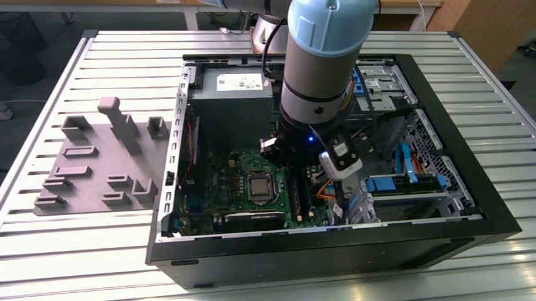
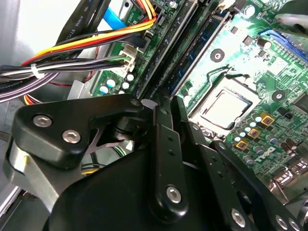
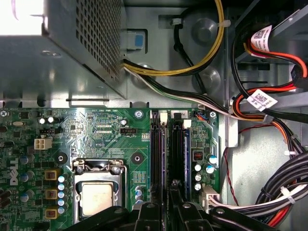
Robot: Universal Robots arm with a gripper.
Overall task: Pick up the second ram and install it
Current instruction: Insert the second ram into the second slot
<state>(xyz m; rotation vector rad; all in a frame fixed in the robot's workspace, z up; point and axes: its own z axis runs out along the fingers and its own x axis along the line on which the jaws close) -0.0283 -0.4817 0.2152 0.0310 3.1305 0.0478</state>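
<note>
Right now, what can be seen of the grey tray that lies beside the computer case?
The grey tray looks like matte plastic, made in one piece: a flat base with several low upright blocks and brackets and one taller post. It lies flat on the slatted metal table, to the exterior view's left of the open computer case, close beside its wall. Whether they touch cannot be told.

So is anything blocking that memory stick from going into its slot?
Nothing visible does. The second ram already lies along the black slot rails, right at the gripper, and the cable bundle runs off to one side of them.
</note>
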